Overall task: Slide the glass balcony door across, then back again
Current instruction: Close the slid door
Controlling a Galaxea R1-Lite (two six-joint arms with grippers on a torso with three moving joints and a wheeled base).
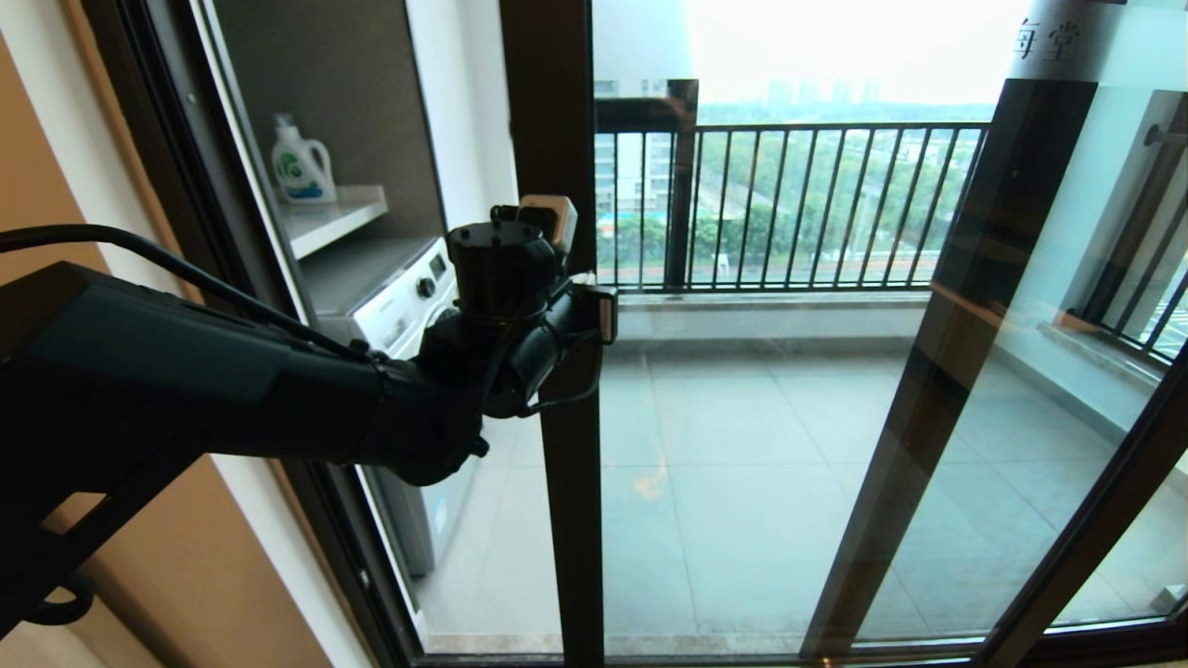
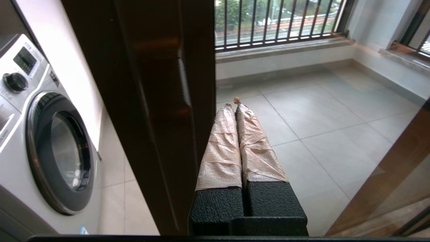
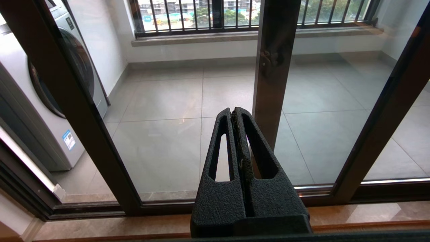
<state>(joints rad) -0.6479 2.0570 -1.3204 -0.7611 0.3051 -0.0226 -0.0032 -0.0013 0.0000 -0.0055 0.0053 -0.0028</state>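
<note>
The glass balcony door's dark brown upright point(image 1: 549, 139) stands at the middle of the head view, its glass stretching right from it. In the left wrist view the upright point(image 2: 151, 101) fills the middle, with a dark raised bar handle point(image 2: 179, 101) on it. My left gripper point(image 1: 603, 314) is shut with nothing between its taped fingers point(image 2: 221, 144). It lies against the upright's right edge at about mid-height, tips point(image 2: 233, 105) reaching past it towards the balcony floor. My right gripper point(image 3: 234, 113) is shut and empty, low down, facing the glass and bottom track; the head view does not show it.
A white washing machine point(image 1: 408, 297) and a detergent bottle point(image 1: 302, 162) on a shelf stand beyond the open gap at left. Another dark-framed panel's upright point(image 1: 965, 353) slants at right under a frosted strip with characters point(image 1: 1049, 37). Black railing point(image 1: 789, 204) closes the tiled balcony.
</note>
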